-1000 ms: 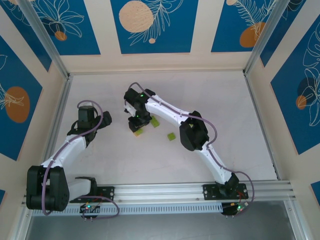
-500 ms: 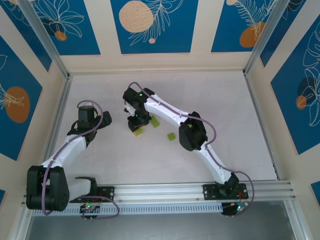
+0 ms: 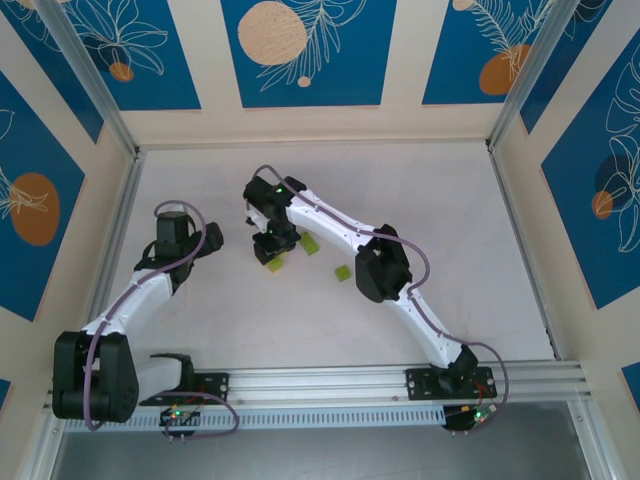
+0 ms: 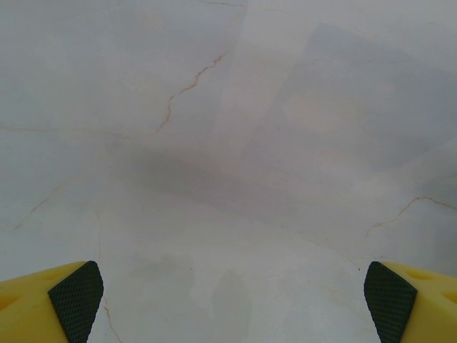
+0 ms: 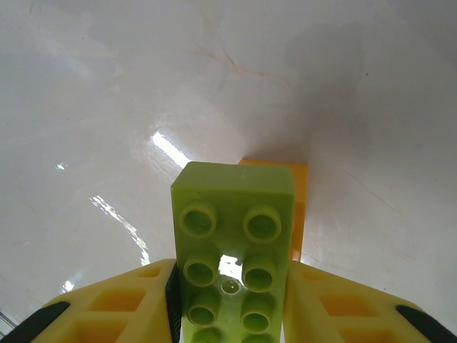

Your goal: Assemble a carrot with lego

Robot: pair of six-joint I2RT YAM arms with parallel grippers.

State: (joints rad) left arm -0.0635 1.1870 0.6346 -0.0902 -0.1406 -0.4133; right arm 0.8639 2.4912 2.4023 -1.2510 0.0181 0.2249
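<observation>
My right gripper (image 5: 230, 300) is shut on a lime-green rectangular brick (image 5: 232, 239), studs facing the camera. An orange brick (image 5: 298, 196) sits under its far end, against the table. From above, the right gripper (image 3: 274, 247) hangs over a small cluster of green bricks (image 3: 277, 264) with a bit of orange. Two loose lime-green bricks lie to its right, one (image 3: 311, 244) close by and one (image 3: 343, 273) further out. My left gripper (image 4: 232, 296) is open over bare table, its fingertips (image 4: 75, 300) far apart; in the overhead view it (image 3: 210, 238) is left of the cluster.
The white table (image 3: 450, 230) is walled by cream and blue panels. A metal rail (image 3: 330, 385) runs along the near edge, carrying both arm bases. The right arm's elbow (image 3: 383, 268) stands just right of the loose bricks.
The right gripper with its green brick has shifted slightly left and away from the base. The left arm has not moved.
</observation>
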